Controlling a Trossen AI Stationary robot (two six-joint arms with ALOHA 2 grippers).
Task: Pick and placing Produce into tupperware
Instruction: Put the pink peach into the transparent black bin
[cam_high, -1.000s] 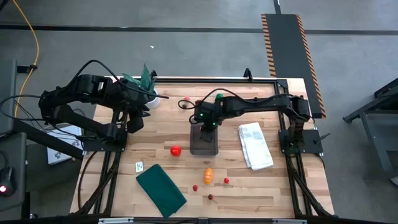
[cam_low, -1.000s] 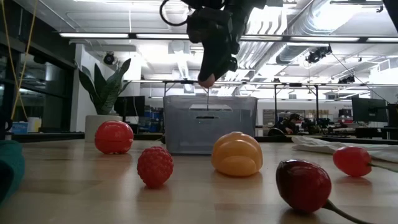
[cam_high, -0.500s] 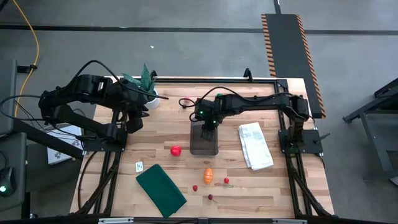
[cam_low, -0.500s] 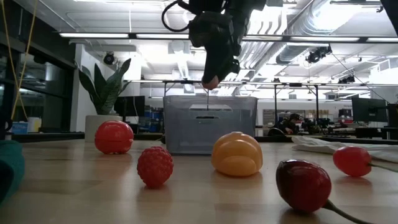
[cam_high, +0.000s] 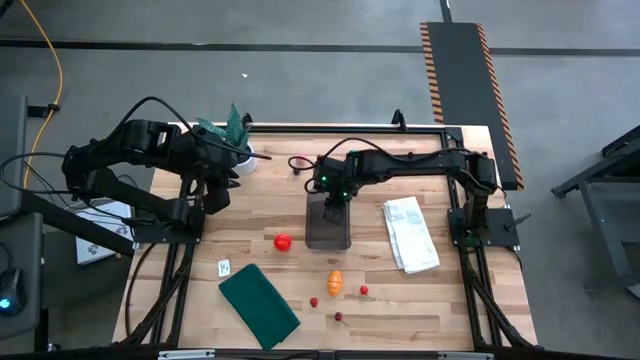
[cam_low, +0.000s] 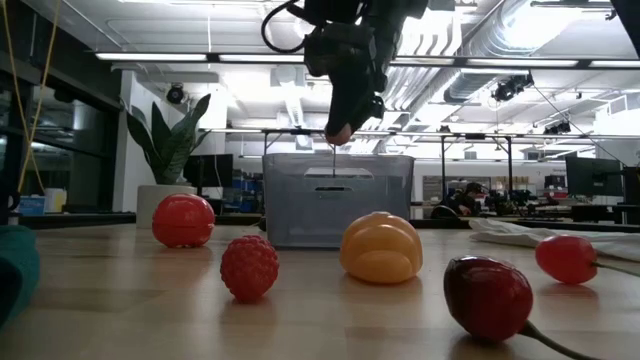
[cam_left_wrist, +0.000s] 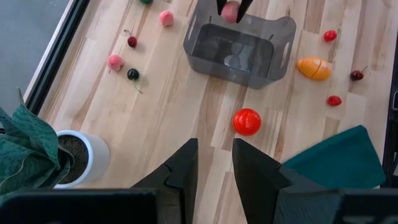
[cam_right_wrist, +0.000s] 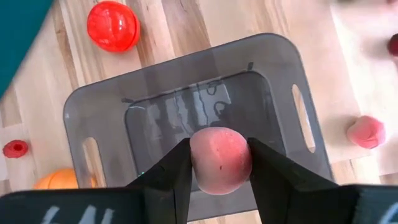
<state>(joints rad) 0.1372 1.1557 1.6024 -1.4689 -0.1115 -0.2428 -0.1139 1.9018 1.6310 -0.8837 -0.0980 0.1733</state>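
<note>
Since a second ago, your right gripper (cam_right_wrist: 214, 163) has drifted slightly toward the far end of the tupperware (cam_high: 328, 225), staying at about the same height. It hangs above the open container, fingers pinching a pink peach (cam_right_wrist: 220, 160), round and matte with a faint seam.

You can see the tupperware is a grey-tinted clear box with rounded corners and a slot handle at each end, and nothing lies inside it.

Your left gripper (cam_left_wrist: 211, 163) waits near the potted plant (cam_high: 236, 135), fingers slightly parted around nothing.

Count the produce on the wood: one red ball (cam_high: 283, 241), one orange piece (cam_high: 335, 282), three small red pieces in front of it, and five small pieces beyond the container in the left wrist view.

One dark green cloth (cam_high: 259, 305) and one folded white cloth (cam_high: 410, 234) lie on the table.
</note>
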